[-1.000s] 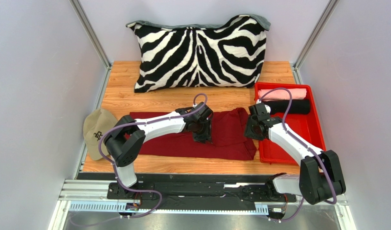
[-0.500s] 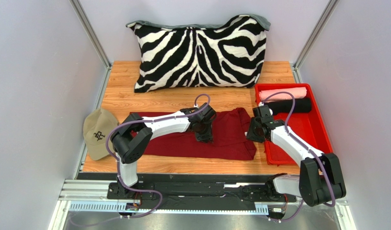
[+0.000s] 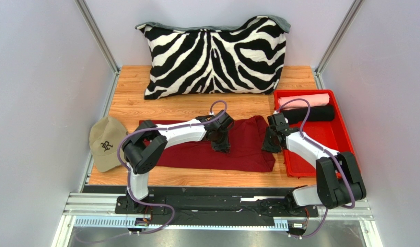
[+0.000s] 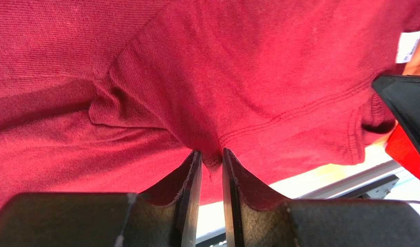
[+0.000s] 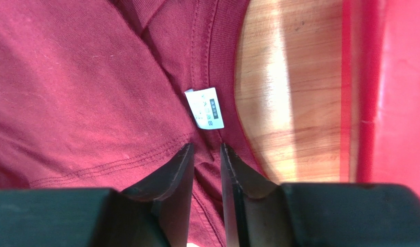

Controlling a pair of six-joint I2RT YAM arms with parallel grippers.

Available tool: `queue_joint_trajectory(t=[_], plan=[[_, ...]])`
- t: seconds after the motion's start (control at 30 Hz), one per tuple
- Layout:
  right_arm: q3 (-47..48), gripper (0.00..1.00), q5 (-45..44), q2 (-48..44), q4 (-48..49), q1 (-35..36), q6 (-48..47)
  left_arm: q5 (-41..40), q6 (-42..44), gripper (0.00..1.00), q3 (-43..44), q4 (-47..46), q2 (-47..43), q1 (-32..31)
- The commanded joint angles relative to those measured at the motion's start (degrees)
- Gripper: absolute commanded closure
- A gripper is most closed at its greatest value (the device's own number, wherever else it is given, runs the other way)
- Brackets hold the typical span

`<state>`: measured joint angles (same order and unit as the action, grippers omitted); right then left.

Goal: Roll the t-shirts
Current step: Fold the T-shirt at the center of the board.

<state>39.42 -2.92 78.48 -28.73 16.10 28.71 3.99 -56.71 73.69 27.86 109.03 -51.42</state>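
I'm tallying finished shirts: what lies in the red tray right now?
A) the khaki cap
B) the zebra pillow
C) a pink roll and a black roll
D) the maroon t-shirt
C: the red tray holds a pink roll and a black roll at its far end; the maroon t-shirt lies beside it.

Bare wooden table lies open between the zebra-striped fabric pillow at its far edge and the dark red cloth t-shirt. A red plastic tray blocks the right edge, a khaki cap the left.
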Motion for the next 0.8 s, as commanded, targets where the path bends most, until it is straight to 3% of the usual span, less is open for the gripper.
queue_joint_trajectory(t=[0.0,0.23,0.37,0.53,0.77], plan=[[0.83,0.74,-0.42,0.62,2.8,1.04,0.47,0.4,-0.86,0.73,1.98,-0.79,1.09,-0.44],[1.63,0.85,-2.27,-1.13,0.26,2.1,0.38,0.76,-0.6,1.0,2.07,-0.96,0.48,-0.44],[1.71,0.85,-3.15,-2.98,-1.59,2.27,-0.14,0.93,-0.07,1.0,2.51,-0.61,0.04,-0.44],[1.45,0.73,-2.62,-2.81,-1.68,2.1,-0.5,1.28,-0.16,1.0,2.6,-0.52,0.13,-0.44],[1.89,0.8,-2.44,-1.4,-0.8,2.18,-0.58,1.37,-0.16,1.0,2.16,-0.52,0.22,-0.44]])
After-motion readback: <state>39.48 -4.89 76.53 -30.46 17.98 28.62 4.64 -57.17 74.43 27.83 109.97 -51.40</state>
